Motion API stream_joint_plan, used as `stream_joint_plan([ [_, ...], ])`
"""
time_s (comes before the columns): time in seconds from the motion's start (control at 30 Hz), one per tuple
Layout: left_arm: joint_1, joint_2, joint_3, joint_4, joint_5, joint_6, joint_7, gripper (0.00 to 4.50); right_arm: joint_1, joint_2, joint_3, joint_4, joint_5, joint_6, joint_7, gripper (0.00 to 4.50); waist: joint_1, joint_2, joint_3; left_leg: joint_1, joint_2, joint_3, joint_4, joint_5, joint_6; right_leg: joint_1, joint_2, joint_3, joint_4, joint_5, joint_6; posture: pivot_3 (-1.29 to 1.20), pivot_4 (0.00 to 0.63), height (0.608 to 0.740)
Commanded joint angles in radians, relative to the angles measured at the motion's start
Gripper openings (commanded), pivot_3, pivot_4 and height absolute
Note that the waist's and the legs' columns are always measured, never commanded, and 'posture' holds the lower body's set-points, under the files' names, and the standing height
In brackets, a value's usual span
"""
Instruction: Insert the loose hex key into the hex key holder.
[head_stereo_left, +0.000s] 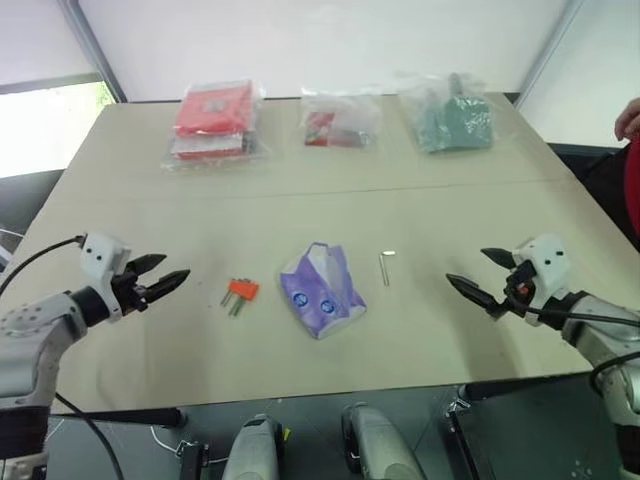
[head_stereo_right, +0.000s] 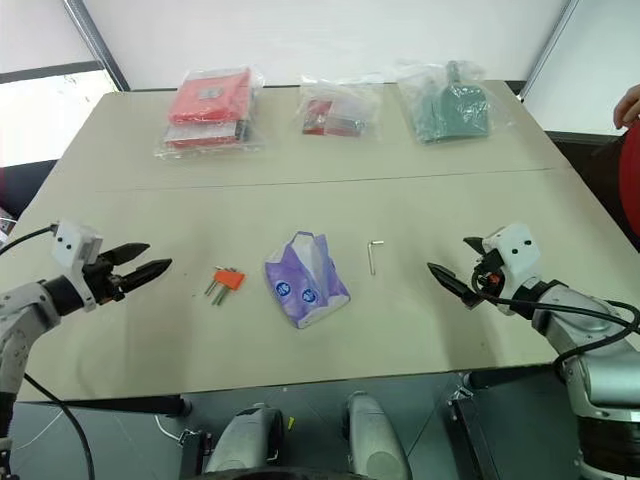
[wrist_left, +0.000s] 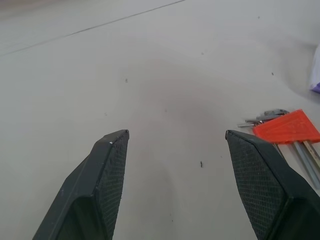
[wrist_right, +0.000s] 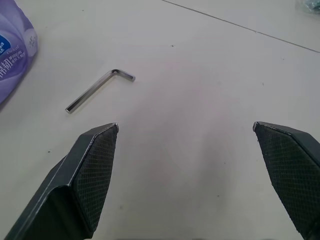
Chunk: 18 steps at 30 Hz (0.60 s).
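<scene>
The loose hex key (head_stereo_left: 385, 267), a thin silver L-shaped rod, lies flat on the beige table right of centre; the right wrist view shows the hex key (wrist_right: 98, 90) a short way ahead of the fingers. The hex key holder (head_stereo_left: 241, 290), a small orange block with grey keys sticking out, lies left of centre and appears again as the holder (wrist_left: 286, 127) in the left wrist view. My left gripper (head_stereo_left: 166, 272) hovers open to the left of the holder, empty. My right gripper (head_stereo_left: 480, 275) hovers wide open to the right of the loose key, empty.
A purple tissue pack (head_stereo_left: 321, 289) lies between holder and key. Along the far edge lie a red packet in clear plastic (head_stereo_left: 213, 121), a smaller bagged red item (head_stereo_left: 340, 123) and a bagged green item (head_stereo_left: 452, 120). A person's hand (head_stereo_left: 629, 118) shows at the right edge.
</scene>
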<state>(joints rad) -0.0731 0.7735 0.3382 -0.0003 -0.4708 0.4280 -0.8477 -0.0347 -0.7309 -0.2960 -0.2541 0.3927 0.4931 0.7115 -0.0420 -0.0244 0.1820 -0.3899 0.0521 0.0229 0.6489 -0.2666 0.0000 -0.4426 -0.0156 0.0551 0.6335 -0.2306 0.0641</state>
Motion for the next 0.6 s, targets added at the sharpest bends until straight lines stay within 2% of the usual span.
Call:
stream_joint_plan([
  [0.03, 0.01, 0.011, 0.035, -0.031, -0.007, -0.01, -0.001, 3.21, -0.021, -0.001, -0.009, -0.004, -0.009, -0.027, -0.01, 4.5, 0.001, 0.0, 0.0, 0.0, 0.0, 0.0, 0.0, 0.0, 0.0, 0.0, 0.0, 0.0, 0.0, 0.0, 0.0, 0.0, 0.15, 0.74],
  [0.6, -0.032, 0.001, 0.043, 0.0, -0.029, -0.005, 0.001, 3.21, -0.029, -0.008, -0.013, -0.018, -0.012, -0.019, -0.02, 4.5, 0.002, 0.0, 0.0, 0.0, 0.0, 0.0, 0.001, 0.0, 0.0, 0.0, 0.0, 0.0, 0.0, 0.0, 0.0, 0.0, 0.15, 0.74],
])
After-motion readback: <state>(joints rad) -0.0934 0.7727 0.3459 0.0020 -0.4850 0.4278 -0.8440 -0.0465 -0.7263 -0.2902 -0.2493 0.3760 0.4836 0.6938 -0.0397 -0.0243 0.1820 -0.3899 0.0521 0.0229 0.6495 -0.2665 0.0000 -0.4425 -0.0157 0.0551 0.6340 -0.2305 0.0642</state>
